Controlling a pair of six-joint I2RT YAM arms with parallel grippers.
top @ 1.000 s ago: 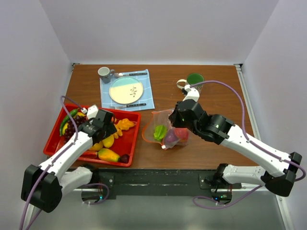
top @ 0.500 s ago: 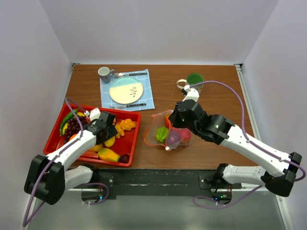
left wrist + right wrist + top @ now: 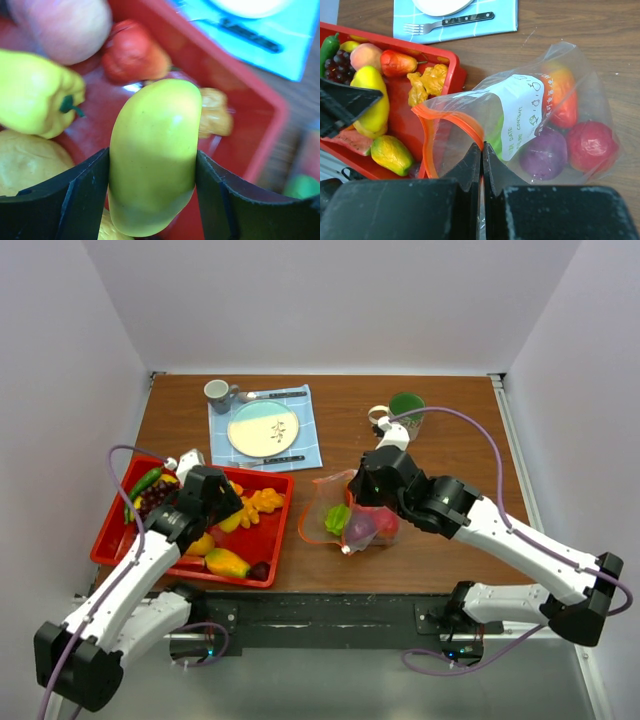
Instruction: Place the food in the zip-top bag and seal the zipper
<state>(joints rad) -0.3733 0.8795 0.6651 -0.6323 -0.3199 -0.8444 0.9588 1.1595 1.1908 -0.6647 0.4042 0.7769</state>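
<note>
My left gripper [image 3: 152,167] is shut on a yellow-green mango-like food [image 3: 155,150], held just above the red tray [image 3: 284,525]; from above the gripper [image 3: 222,512] is over the tray's middle. Other food lies in the tray: a yellow pepper [image 3: 35,100], a peach [image 3: 65,25], a red fruit [image 3: 132,57]. The zip-top bag [image 3: 520,115] lies right of the tray, holding purple [image 3: 545,152], red [image 3: 591,145], orange-red and green pieces. My right gripper [image 3: 482,147] is shut on the bag's orange zipper [image 3: 450,117], and the mouth gapes toward the tray.
A blue cloth [image 3: 312,445] with a plate [image 3: 263,428], fork and spoon lies at the back, a small cup [image 3: 216,392] beside it. A green cup [image 3: 406,405] stands back right. A green chilli [image 3: 145,480] and grapes [image 3: 152,498] fill the tray's far left corner.
The left jaws have narrowed onto the yellow-green food and the left arm has drawn back slightly. The right gripper has kept its grip; the bag's mouth has shifted a little.
</note>
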